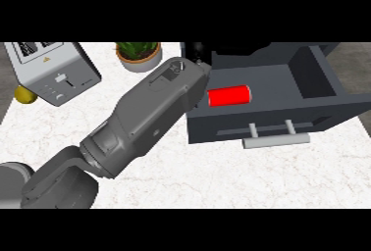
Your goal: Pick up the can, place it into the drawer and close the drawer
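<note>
A: Left to right, status?

B: Toaster point(54, 71) at ten o'clock, untouched. My forearm point(148, 115) runs diagonally up toward twelve o'clock; my hand point(197, 53) is mostly hidden behind the drawer's edge, so I cannot tell whether it is released or clenched.

A: The can?

B: Can point(229, 95) lies on its side inside the open drawer point(319, 73), at two o'clock. I judge placing done; closing is left. Handle point(276, 140) untouched.
</note>
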